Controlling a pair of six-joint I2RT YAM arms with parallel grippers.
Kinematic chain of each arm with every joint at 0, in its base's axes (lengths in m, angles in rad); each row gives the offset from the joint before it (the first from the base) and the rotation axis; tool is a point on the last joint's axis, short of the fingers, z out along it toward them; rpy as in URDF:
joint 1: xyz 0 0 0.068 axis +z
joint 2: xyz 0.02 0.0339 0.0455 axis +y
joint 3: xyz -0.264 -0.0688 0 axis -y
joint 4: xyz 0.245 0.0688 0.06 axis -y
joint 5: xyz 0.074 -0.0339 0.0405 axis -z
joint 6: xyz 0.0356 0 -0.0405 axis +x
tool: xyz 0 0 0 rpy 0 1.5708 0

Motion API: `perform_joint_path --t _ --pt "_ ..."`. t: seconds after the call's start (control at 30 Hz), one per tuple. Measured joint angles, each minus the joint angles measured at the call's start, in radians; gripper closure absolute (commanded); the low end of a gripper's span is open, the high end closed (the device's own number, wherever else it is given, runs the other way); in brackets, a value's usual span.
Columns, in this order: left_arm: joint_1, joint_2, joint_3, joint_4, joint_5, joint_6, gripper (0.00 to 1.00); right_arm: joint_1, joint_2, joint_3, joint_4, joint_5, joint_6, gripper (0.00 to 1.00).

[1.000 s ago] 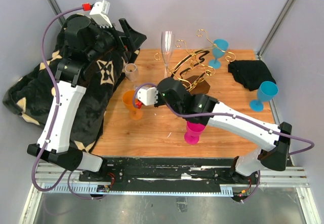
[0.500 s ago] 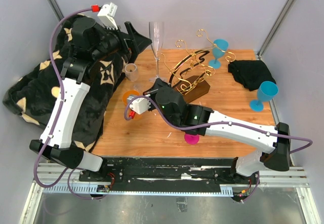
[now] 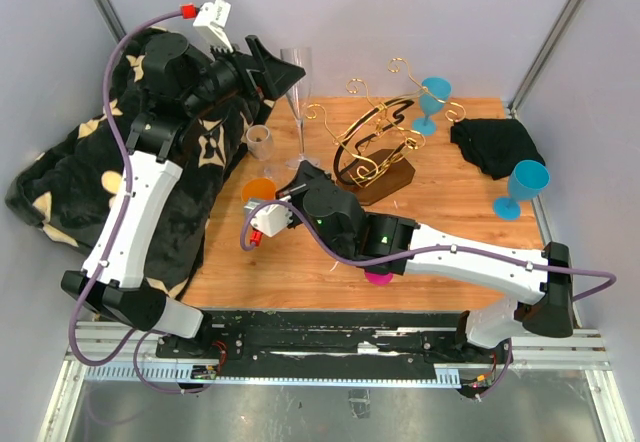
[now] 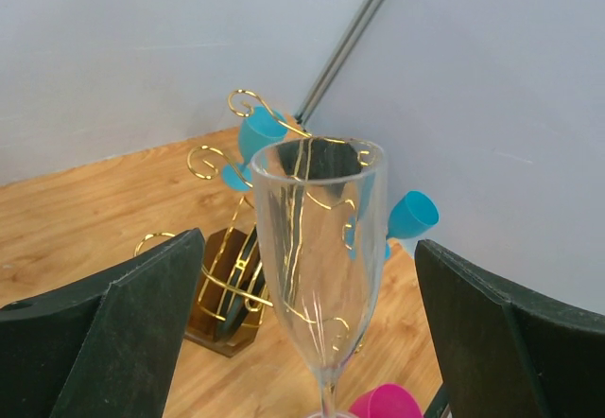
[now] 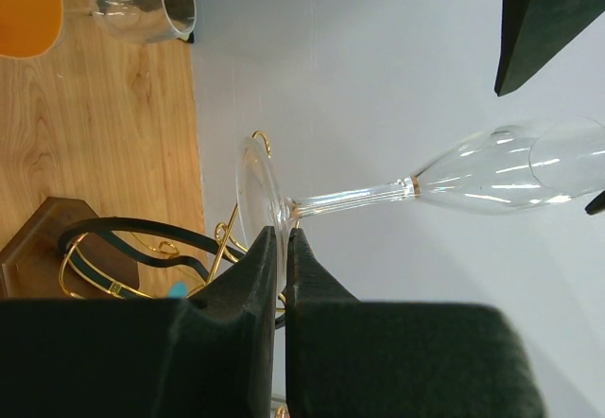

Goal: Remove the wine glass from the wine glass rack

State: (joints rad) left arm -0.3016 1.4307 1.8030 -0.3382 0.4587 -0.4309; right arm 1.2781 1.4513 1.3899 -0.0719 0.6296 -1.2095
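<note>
A clear flute wine glass (image 3: pixel 296 80) is held upright, off and to the left of the gold wire rack (image 3: pixel 375 142) on its dark wooden base (image 3: pixel 392 176). My right gripper (image 3: pixel 299 170) is shut on the glass's foot; in the right wrist view (image 5: pixel 281 241) the foot is pinched between the fingers and the bowl (image 5: pixel 501 167) points away. My left gripper (image 3: pixel 278 70) is open, with the bowl (image 4: pixel 317 238) between its fingers (image 4: pixel 113 342) and apart from both. The rack also shows in the left wrist view (image 4: pixel 230 271).
A blue goblet (image 3: pixel 433 97) is at the rack's far side and another (image 3: pixel 524 184) stands at the right. A black cloth (image 3: pixel 495 144) lies at the back right. An orange cup (image 3: pixel 257 190), a small clear glass (image 3: pixel 260 142), a pink cup (image 3: pixel 378 277) and a black patterned blanket (image 3: pixel 60 192) are nearby.
My right gripper carried the flute glass left, away from the rack. My left arm moved only slightly right, and its open fingers now stand on either side of the bowl.
</note>
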Motion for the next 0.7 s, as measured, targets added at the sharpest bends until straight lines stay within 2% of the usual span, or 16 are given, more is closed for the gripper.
perform_joint_path --t 0.17,0.37,0.47,0.57,0.63,0.7 --pt "0.0 0.028 0.011 0.019 0.009 -0.008 0.02 0.02 0.001 0.0 -0.001 -0.001 0.0 0.99" --pt "0.0 0.075 0.011 0.025 0.02 -0.019 0.2 0.03 0.002 0.0 -0.011 -0.001 0.001 0.99" --pt "-0.003 0.082 0.011 0.03 0.03 -0.015 0.24 0.03 0.002 0.0 -0.019 -0.001 0.006 0.99" --pt "-0.024 0.08 0.011 0.037 0.018 0.018 0.32 0.03 0.002 0.0 -0.026 0.003 0.014 0.98" --pt "-0.057 0.075 0.002 0.05 -0.005 0.058 0.35 0.03 0.002 0.0 -0.031 0.006 0.024 0.85" --pt "-0.085 0.065 -0.013 0.06 -0.029 0.088 0.35 0.03 0.002 0.0 -0.036 0.009 0.037 0.58"
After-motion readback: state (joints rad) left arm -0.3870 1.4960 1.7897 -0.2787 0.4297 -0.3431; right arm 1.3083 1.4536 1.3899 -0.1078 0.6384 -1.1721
